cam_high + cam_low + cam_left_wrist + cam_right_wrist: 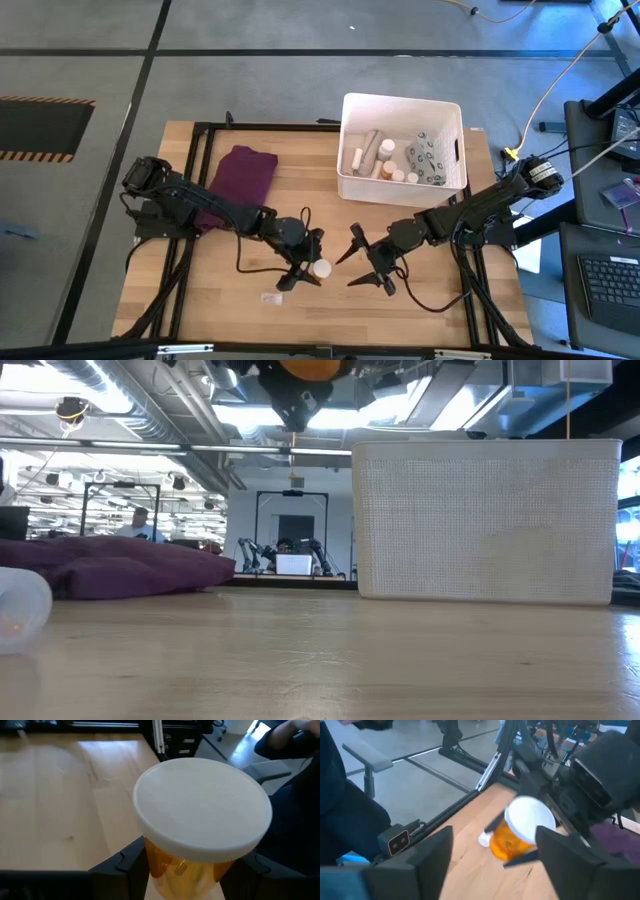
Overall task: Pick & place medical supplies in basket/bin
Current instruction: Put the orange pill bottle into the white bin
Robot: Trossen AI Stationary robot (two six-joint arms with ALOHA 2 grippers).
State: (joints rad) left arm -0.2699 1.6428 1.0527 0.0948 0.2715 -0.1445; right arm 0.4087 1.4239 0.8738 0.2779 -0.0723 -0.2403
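Observation:
An amber pill bottle (185,867) with a white cap (202,812) is in my left gripper (305,265), above the near middle of the table. My right gripper (348,268) faces it from the right, open; its fingers (435,855) stand apart from the bottle (512,840) and touch nothing. The white basket (400,100) stands at the far right of the table with several white and beige supplies inside. In the low view the bottle (310,368) shows at the top edge, high above the tabletop. My left gripper pinches the bottle's amber body (160,870) just below the cap, one finger (125,865) on each side. The bottle is lifted clear of the table. It is tilted, with its cap (530,820) turned toward my right gripper.
A purple folded cloth (240,180) lies at the far left of the table. A small white bit (270,297) lies on the wood near the front edge. In the low view a clear round thing (20,610) sits at the left. Bare wood stretches in front of the basket (485,520).

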